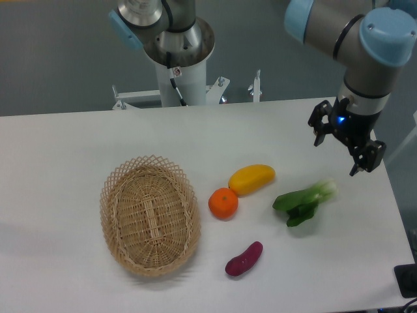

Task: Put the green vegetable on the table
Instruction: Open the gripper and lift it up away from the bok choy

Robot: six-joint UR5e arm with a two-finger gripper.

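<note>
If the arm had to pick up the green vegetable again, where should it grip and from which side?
Probably from above, at the pale stalk end of the green vegetable, fingers closing across its narrow width. It lies flat on the table, and the stalk looks firmer than the leaves. The gripper hangs open above it.

We found no readable text, label, brand, number or sign anywhere in view. We saw only small white tag on cable at robot base (176, 52), too small to read.
</note>
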